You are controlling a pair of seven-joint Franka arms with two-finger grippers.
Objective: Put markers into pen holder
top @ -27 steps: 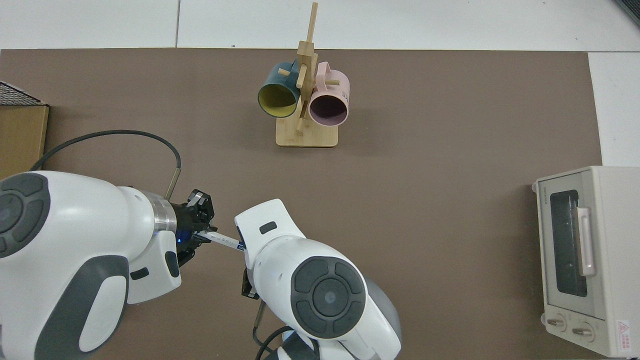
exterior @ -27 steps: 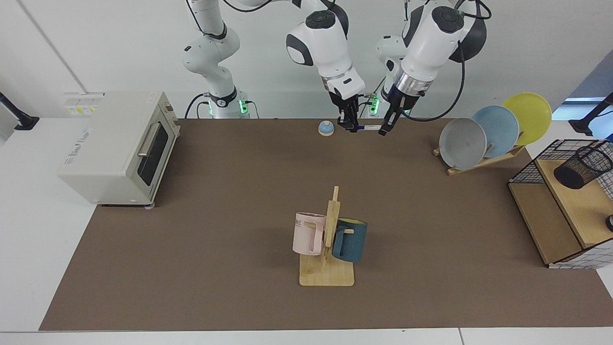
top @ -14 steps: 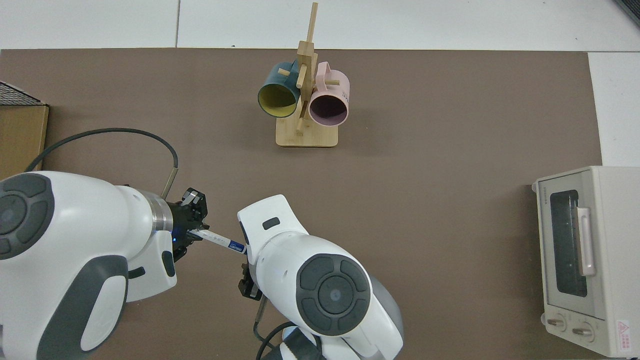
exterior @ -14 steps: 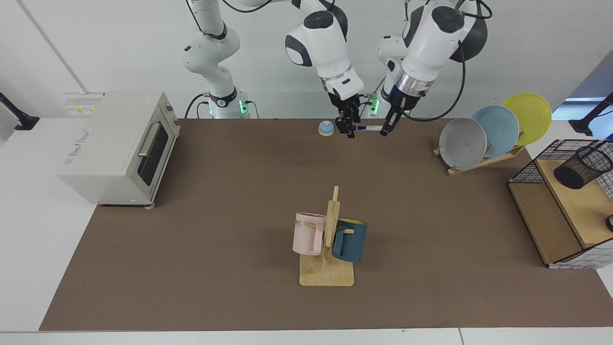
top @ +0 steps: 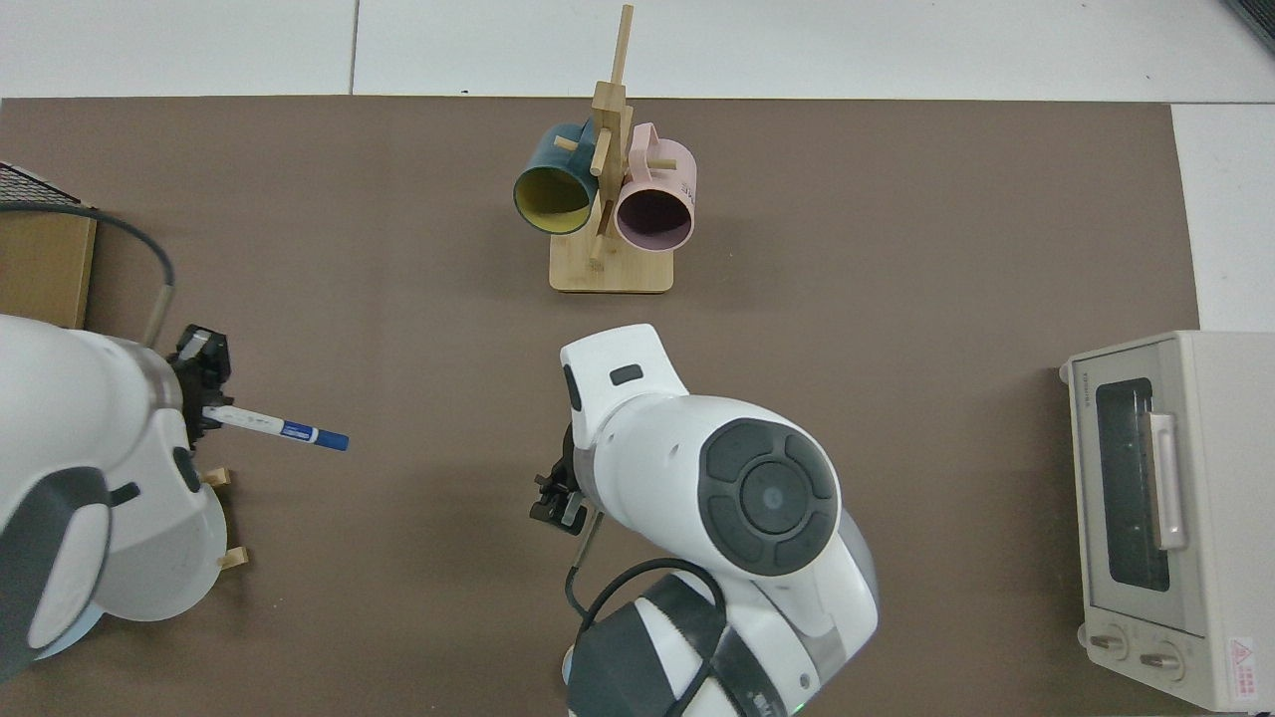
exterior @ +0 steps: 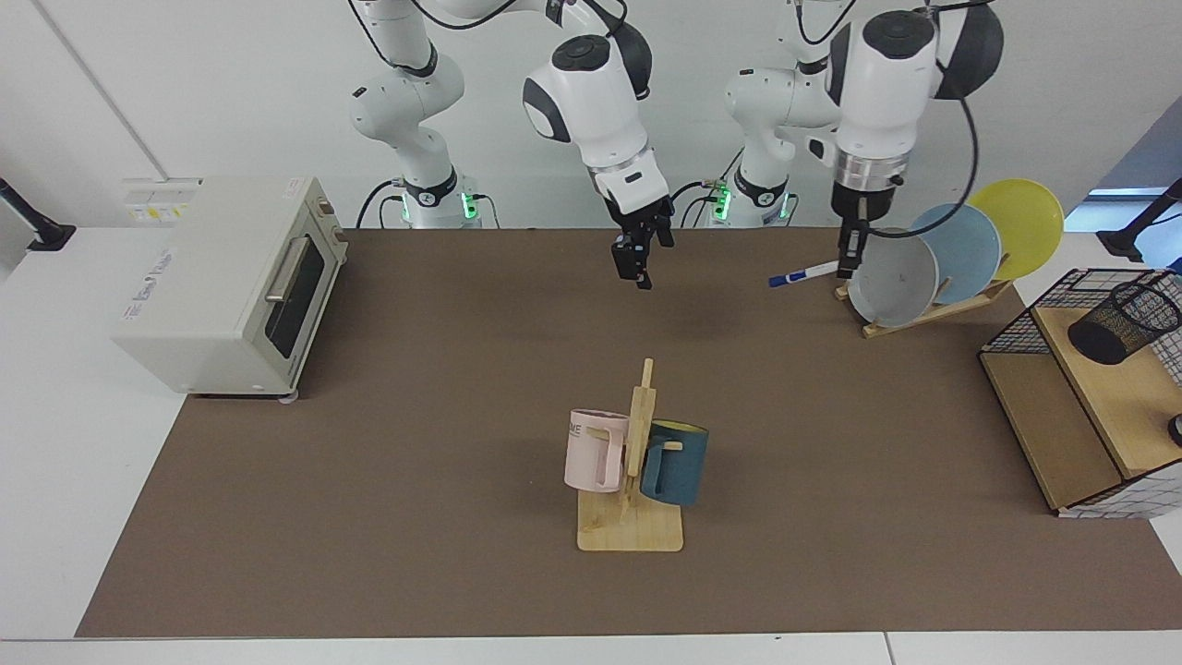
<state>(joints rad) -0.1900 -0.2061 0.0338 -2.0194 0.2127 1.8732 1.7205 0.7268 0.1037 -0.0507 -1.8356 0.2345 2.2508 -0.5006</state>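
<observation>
The marker (exterior: 802, 273) (top: 284, 429), white-barrelled with a dark blue cap, hangs roughly level above the mat. My left gripper (exterior: 848, 257) (top: 204, 408) is shut on its white end, and the capped end points toward the table's middle. My right gripper (exterior: 635, 263) (top: 556, 503) hovers over the back centre of the mat, open and holding nothing, well apart from the marker. The pen holder (exterior: 1122, 323), a black mesh cup, leans tilted on the wooden top shelf of the wire rack (exterior: 1016, 332) in the facing view. It is out of the top view.
A plate rack (exterior: 933, 309) with three plates stands just behind the left gripper. A mug tree (exterior: 633, 462) (top: 610, 199) with a pink and a teal mug stands mid-table. A toaster oven (exterior: 231, 277) (top: 1165, 508) sits on the side opposite the wire rack.
The right gripper let go of the marker and drew back toward the table's middle. The left arm swung away with the marker toward the plate rack.
</observation>
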